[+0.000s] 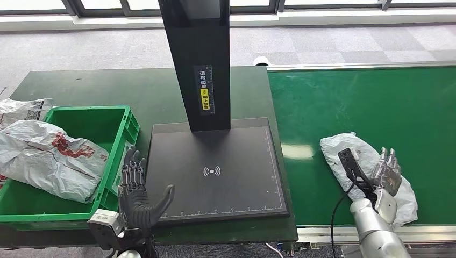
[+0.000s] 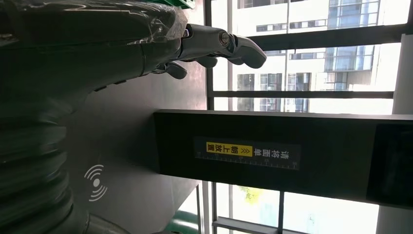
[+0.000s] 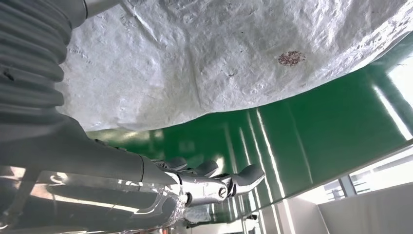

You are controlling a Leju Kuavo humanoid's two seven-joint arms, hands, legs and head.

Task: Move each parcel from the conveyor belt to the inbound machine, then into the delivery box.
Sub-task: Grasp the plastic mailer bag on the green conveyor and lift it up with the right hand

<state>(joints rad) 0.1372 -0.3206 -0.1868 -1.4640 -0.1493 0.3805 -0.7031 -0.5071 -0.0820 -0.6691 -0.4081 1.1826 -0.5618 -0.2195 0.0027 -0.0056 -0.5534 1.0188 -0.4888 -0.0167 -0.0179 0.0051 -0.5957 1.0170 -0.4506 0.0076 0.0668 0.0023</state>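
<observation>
From the head view, a white parcel (image 1: 371, 172) lies on the green belt (image 1: 376, 107), at about 4 o'clock in the picture. The right hand (image 1: 388, 173) sits over the near side of the parcel with its fingers spread apart — it is not squeezing the bag yet, as far as I can tell. My guess is that it is there to pick the parcel up. The black scanner plate (image 1: 215, 166) is in the middle, under a tall black post (image 1: 196, 59), and nothing lies on it. It looks like the parcel goes there first. The left hand (image 1: 139, 196) stands at the plate's 8 o'clock corner, fingers open and pointing up, holding nothing — maybe waiting to take the parcel on. At 9 o'clock a green box (image 1: 115, 156) holds another crumpled bag (image 1: 51, 158).

From the left wrist view, the left hand's fingers (image 2: 234, 46) are apart and bent a little, with nothing in them. The post with its yellow label (image 2: 229, 148) is close by, and big windows (image 2: 311, 73) show buildings outside.

From the right wrist view, the white parcel (image 3: 219, 58) is crinkly and soft. The fingers (image 3: 229, 183) reach out along the shiny green belt (image 3: 302, 131), spread and not closed on anything.

The table (image 1: 107, 91) is dark green. The floor (image 1: 344, 45) is grey carpet.
</observation>
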